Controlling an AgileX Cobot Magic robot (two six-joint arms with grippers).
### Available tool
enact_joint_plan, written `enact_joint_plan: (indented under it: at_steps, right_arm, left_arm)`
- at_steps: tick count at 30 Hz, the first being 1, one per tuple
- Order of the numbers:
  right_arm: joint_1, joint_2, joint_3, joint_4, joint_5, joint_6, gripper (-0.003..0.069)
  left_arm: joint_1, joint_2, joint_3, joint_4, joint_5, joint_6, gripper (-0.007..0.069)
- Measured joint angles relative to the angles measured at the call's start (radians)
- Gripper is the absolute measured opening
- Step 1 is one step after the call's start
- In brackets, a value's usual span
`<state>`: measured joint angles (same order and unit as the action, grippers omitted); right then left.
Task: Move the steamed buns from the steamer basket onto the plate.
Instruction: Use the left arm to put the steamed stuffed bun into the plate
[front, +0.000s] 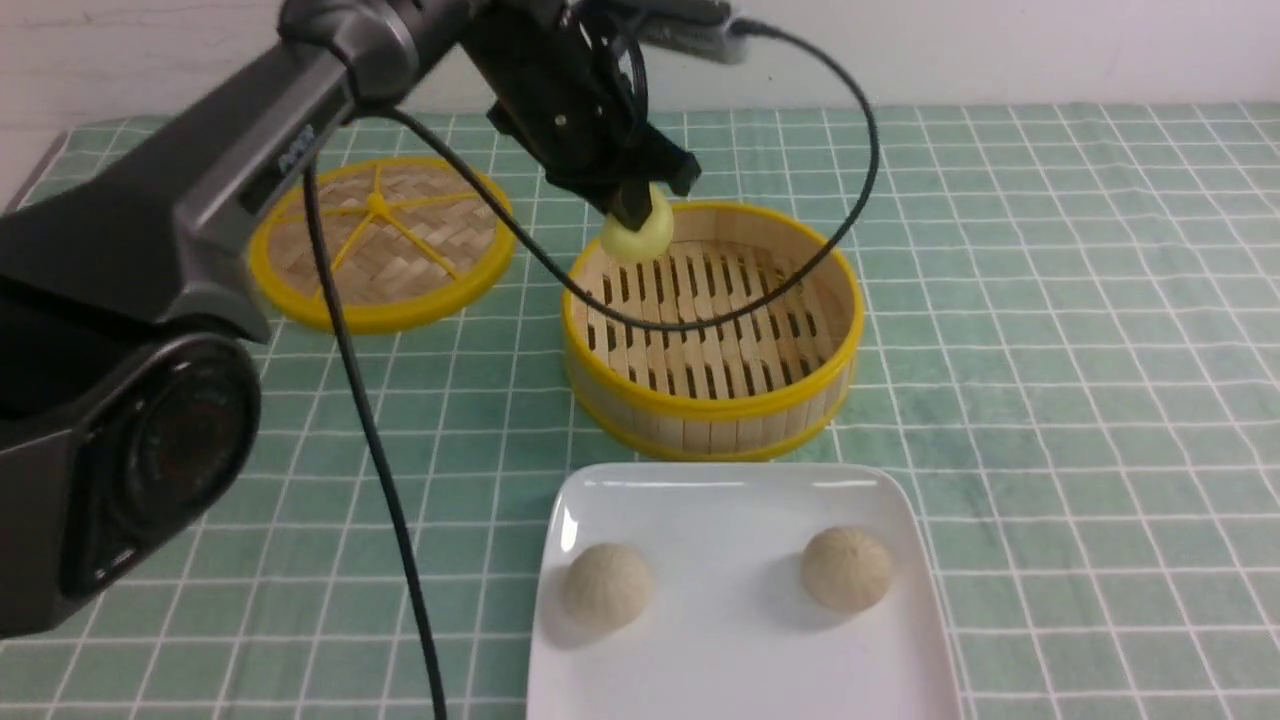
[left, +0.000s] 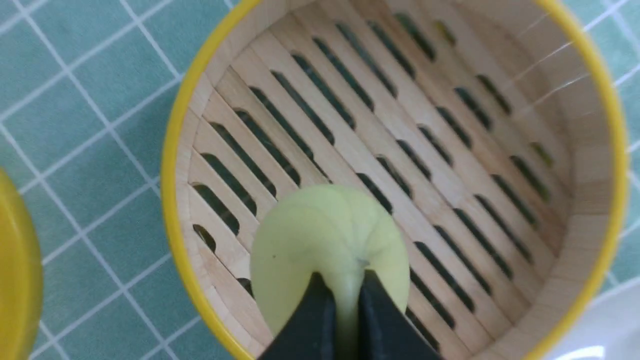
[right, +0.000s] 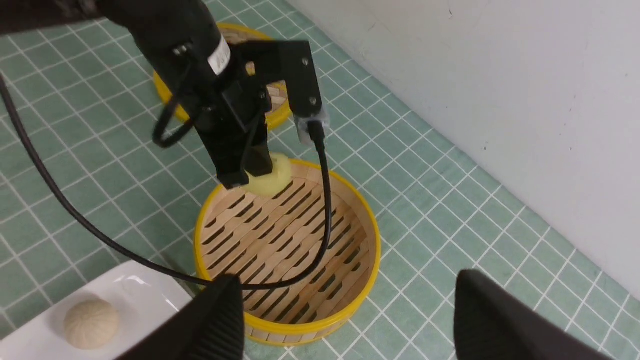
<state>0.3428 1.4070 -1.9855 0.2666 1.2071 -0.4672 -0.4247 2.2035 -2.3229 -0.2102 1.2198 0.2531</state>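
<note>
Green checked cloth (front: 1050, 300), pale wall (right: 500, 75); left gripper (left: 344, 292) pinches yellow bun (left: 320, 235); right gripper (right: 357, 320) spread.

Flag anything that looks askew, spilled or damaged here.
Only the yellow bun: the left gripper pinches it hard enough to crease its side. Both beige buns sit upright on the plate; nothing is spilled.

A flat woven bamboo lid (front: 380, 243), yellow-rimmed with yellow spokes, lies far left on a green white-gridded tablecloth (front: 1050, 350). A white wall (front: 1000, 50) stands behind.
</note>
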Motion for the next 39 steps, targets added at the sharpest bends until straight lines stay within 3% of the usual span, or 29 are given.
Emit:
enact_joint_plan:
  at_steps: [4,11,15,22,26,30,39]
  right_arm:
    - [0.000,0.000,0.000,0.002,-0.016,0.000,0.0547]
    - [0.000,0.000,0.000,0.005,-0.017,0.000,0.0546]
    - [0.000,0.000,0.000,0.001,-0.001,0.000,0.0527]
    - [0.000,0.000,0.000,-0.007,0.028,0.000,0.0487]
    - [0.000,0.000,0.000,-0.011,0.028,0.000,0.0484]
    - [0.000,0.000,0.000,-0.020,0.029,0.000,0.0484]
    - [0.000,0.000,0.000,-0.025,0.029,0.000,0.0484]
  left_arm:
    - [0.000,-0.087,-0.009,-0.091,0.023,-0.026,0.0024]
    - [-0.033,-0.121,0.011,-0.374,0.023,-0.075,0.0024]
    - [-0.129,-0.146,0.103,-0.261,0.023,-0.085,0.0025]
    - [-0.327,-0.166,0.287,0.079,0.023,-0.104,0.0025]
    - [-0.363,-0.166,0.376,0.185,0.022,-0.119,0.0025]
    - [-0.366,-0.166,0.434,0.193,0.021,-0.143,0.0025]
    - [-0.367,-0.167,0.525,0.082,0.013,-0.145,0.0025]
